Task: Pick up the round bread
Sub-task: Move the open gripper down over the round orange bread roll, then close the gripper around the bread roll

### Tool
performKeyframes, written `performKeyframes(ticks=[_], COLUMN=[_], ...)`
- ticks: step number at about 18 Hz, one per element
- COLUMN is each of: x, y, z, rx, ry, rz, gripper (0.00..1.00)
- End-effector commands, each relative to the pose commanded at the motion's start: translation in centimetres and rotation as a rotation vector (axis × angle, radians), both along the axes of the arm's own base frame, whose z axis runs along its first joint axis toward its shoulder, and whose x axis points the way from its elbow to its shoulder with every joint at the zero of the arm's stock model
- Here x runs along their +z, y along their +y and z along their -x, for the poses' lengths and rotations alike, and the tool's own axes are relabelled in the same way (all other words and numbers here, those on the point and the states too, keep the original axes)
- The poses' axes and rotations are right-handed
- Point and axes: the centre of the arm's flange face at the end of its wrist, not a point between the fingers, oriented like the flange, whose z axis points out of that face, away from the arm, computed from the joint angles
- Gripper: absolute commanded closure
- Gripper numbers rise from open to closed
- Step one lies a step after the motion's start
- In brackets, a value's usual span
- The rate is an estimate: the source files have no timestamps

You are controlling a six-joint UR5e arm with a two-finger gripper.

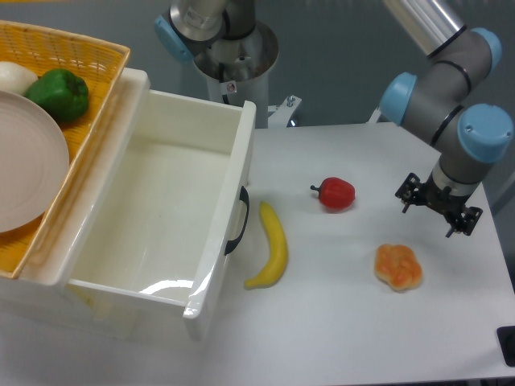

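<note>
The round bread (398, 266) is seen lying on the white table (338, 322), right of the banana (272, 256). The gripper (435, 208) is held above it, empty, fingers seemingly spread apart.

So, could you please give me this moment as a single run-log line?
phase: approach | gripper: open, above table, empty | round bread: on table, untouched, nearer camera than gripper | red pepper: apart

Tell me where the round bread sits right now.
The round bread lies on the white table at the camera view's right, below the red pepper, right of the banana, with the gripper hovering just above-right.
</note>
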Motion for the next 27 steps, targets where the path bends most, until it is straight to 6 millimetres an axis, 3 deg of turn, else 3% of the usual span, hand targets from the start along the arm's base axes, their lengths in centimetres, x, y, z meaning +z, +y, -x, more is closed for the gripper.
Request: performKeyframes(ticks=[5, 7, 8, 11, 19, 20, 22, 23, 27], x=[-0.6, -2.1, -2.9, -4.5, -5.2, -5.1, -5.0, -4.8, -4.1], y=[0.7, 1.8, 3.2, 4.6, 5.4, 5.4, 5.4, 5.4, 5.3], z=[-0.3, -0.4, -0.6, -0.8, -1.1, -1.1, -1.1, -1.1, -0.8], rx=[0.102, 0.253, 0.281, 0.277, 0.264, 0.264, 0.267, 0.284, 0.305], ry=[-0.019, -0.054, -0.055, -0.055, -0.061, -0.059, -0.058, -0.056, -0.048], rz=[-0.018, -0.037, -0.038, -0.036, -0.033, -0.033, -0.034, -0.034, -0.041], gripper=[0.00, 0.00, 0.00, 0.00, 0.02, 0.18, 0.76, 1.00, 1.00])
